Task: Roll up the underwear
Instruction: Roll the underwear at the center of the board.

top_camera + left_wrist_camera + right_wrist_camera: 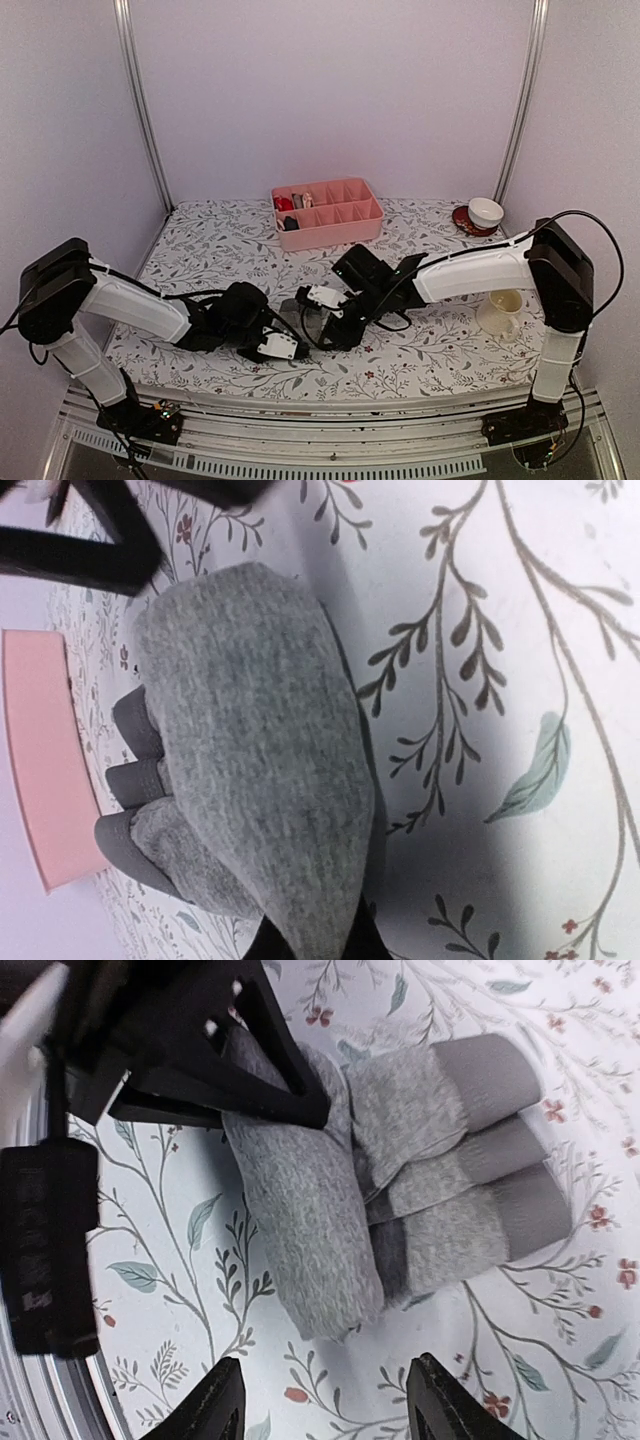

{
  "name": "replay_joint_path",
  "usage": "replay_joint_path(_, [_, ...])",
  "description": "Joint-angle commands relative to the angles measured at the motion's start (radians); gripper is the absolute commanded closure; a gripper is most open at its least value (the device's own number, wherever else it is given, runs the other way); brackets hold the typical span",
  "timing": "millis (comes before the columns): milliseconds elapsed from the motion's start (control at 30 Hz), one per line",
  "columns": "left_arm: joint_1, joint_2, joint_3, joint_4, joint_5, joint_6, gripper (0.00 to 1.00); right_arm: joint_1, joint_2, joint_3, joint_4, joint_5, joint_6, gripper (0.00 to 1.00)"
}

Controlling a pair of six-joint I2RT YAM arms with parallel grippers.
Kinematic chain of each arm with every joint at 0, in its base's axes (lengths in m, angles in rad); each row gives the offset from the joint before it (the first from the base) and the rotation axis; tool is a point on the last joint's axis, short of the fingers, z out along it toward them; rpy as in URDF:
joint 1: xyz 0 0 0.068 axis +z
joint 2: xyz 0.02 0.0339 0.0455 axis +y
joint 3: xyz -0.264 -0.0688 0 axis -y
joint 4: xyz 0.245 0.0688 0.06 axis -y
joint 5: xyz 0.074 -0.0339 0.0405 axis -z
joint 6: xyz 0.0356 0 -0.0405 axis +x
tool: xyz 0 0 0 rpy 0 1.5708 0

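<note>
The underwear (310,1230) is a soft grey garment lying partly rolled on the floral table cover, its darker waistband folds (500,1140) stacked at one side. In the left wrist view the underwear (250,730) tapers down into my left gripper (315,935), which is shut on its grey end. My right gripper (325,1400) stands open just short of the roll's other end, with only table cover between its fingers. From above, the left gripper (285,340) and the right gripper (318,318) meet over the underwear (293,322) near the table's front middle.
A pink divided tray (327,212) with small items stands at the back centre. A white bowl on a red saucer (485,213) sits at the back right, and a cream cup (503,312) stands beside the right arm. The tray's pink wall (40,760) shows in the left wrist view.
</note>
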Motion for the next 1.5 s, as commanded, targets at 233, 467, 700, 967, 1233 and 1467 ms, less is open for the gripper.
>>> replay_joint_path(233, [0.104, 0.068, 0.162, -0.497, 0.305, -0.091, 1.00, 0.067, -0.435, -0.304, 0.367, 0.332, -0.087, 0.36])
replay_joint_path(467, [0.161, 0.143, 0.287, -0.659, 0.406, -0.102, 1.00, 0.271, -0.578, -0.502, 0.657, 0.575, -0.300, 0.29])
replay_joint_path(700, [0.231, 0.259, 0.433, -0.844, 0.545, -0.077, 1.00, 0.380, -0.473, -0.518, 0.755, 0.650, -0.467, 0.27])
replay_joint_path(967, [0.294, 0.473, 0.652, -1.111, 0.684, -0.031, 1.00, 0.393, -0.237, -0.412, 0.754, 0.744, -0.522, 0.27])
replay_joint_path(1233, [0.324, 0.544, 0.712, -1.187, 0.734, -0.010, 1.00, 0.322, -0.031, -0.248, 0.629, 0.726, -0.508, 0.28])
replay_joint_path(1467, [0.341, 0.568, 0.735, -1.230, 0.762, 0.011, 0.99, 0.263, 0.074, -0.150, 0.539, 0.666, -0.472, 0.37])
